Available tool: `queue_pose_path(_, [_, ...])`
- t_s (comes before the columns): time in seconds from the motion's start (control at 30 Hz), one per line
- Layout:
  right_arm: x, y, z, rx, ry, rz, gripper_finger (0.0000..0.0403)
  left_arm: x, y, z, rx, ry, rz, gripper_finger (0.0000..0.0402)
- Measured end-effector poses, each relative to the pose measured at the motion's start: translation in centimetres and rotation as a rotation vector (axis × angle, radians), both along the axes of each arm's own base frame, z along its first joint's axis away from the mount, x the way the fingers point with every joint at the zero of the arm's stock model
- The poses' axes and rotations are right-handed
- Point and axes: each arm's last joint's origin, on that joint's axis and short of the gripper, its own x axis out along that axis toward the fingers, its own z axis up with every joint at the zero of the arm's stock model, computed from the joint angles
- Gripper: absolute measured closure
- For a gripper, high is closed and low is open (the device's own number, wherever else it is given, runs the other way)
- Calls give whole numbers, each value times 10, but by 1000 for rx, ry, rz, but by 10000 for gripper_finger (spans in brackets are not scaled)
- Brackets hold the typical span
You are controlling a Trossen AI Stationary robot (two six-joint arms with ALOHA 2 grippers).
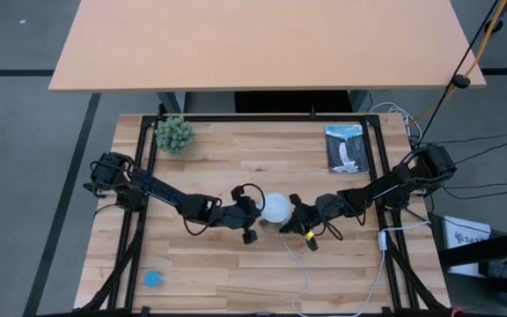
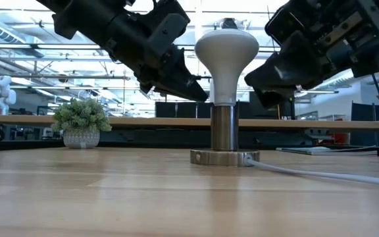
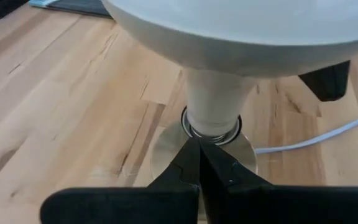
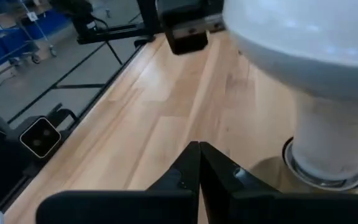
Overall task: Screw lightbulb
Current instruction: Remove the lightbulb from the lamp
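Upright at mid-bench (image 1: 236, 264): bulb (image 2: 226, 56), white and matte, wide rounded dome on top narrowing to a slim neck, neck seated in a metal socket (image 2: 224, 135) on a round base disc. White cord (image 2: 321, 173) trailing from the base across the wood. Left gripper (image 1: 252, 211) just beside the bulb on one side, fingers (image 3: 188, 168) pressed together, tips aimed at the neck where it meets the socket, nothing pinched. Right gripper (image 1: 296, 217) just beside it on the opposite side, fingers (image 4: 194, 165) likewise pressed together and empty. Near the far left corner, a small potted plant (image 1: 174, 134); near the far right, a booklet (image 1: 348, 148). Blue disc (image 1: 153, 279) at the near left.
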Motion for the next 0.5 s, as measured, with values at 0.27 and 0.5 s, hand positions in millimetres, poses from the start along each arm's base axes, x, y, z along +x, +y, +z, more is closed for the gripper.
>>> queue_pose_path(0.27, [-6, -2, -16, 18, 199, -32, 403, -2, -8, 0, -25, 3, -38, 402])
queue_pose_path(0.5, [-22, -2, -38, -41, 469, -147, 403, -2, -8, 0, -23, 6, -41, 402])
